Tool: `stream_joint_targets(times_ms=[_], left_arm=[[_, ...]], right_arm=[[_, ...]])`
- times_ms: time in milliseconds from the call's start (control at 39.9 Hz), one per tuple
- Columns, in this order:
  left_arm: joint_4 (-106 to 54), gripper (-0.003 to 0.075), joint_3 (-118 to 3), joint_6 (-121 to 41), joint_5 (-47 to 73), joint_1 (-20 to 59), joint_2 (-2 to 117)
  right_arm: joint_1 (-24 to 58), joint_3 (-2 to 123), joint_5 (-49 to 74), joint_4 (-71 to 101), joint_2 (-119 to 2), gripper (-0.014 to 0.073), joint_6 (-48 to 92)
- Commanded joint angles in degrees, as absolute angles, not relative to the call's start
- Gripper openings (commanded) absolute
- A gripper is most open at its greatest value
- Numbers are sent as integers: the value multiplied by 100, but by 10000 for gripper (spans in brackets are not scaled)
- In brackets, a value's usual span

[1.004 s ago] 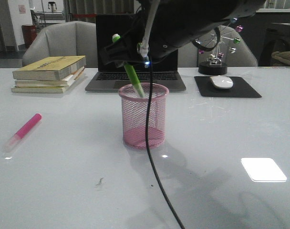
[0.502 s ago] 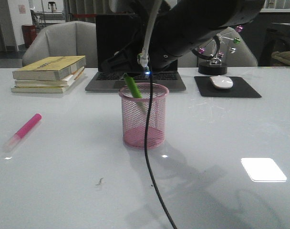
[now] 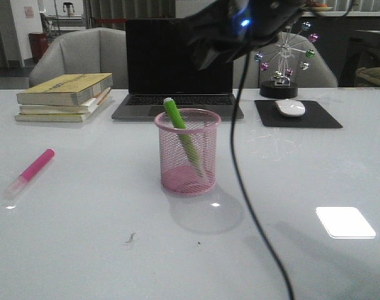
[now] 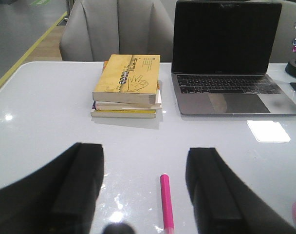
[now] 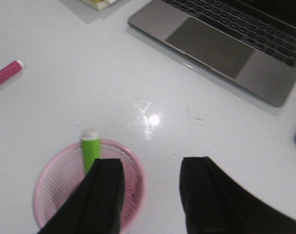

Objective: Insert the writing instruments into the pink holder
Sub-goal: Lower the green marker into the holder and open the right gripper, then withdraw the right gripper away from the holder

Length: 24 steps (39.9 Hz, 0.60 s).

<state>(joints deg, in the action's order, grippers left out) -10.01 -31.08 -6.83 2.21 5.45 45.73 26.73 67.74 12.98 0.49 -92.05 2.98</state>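
Pink holder [image 3: 188, 152]: mesh cup, upright on the white surface [image 3: 84, 212], in front of the laptop [image 3: 177, 69].

Green marker [image 3: 182, 136]: inside the pink holder, leaning, lower end at the cup's base, upper end above the rim on the side toward the books. In the right wrist view its top [image 5: 90, 151] shows just inside the rim [image 5: 138, 170].

Pink marker [image 3: 30, 172]: lying flat on the surface, well apart from the pink holder, on the robot's left of it, nearer the front edge than the books. Also seen in the left wrist view [image 4: 166, 202].

Right claw [image 5: 150, 200]: fingers apart, holding nothing, above the pink holder; blurred in the front view.

Left claw [image 4: 145, 190]: fingers apart, holding nothing, above the pink marker.

Books [image 3: 65, 97]: stack of three, left of the laptop.

Mouse [image 3: 290, 107]: on a dark mouse pad [image 3: 299, 115], right of the laptop.

Desk ornament [image 3: 284, 62]: wheel with coloured balls, behind the mouse pad.
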Motion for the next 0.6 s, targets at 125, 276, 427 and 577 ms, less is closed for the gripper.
stream_joint_targets(times_ms=[125,276,427,577], left_arm=[[-944,447,-3319,-633,-245,589,4556],[-867,447,-3319,-633,-268,589,4556],[-827,447,-3319,-633,-268,589,4556],[-827,447,-3319,-633,-268,589,4556]], right_arm=[[1659,6460,1520,151,-7779,402,71],[1095,5736,1716,164,-7004,402,0],[614,5024,2042,164,-6290,402,-33],[76,4420,2412,164,-5688,377,-111]])
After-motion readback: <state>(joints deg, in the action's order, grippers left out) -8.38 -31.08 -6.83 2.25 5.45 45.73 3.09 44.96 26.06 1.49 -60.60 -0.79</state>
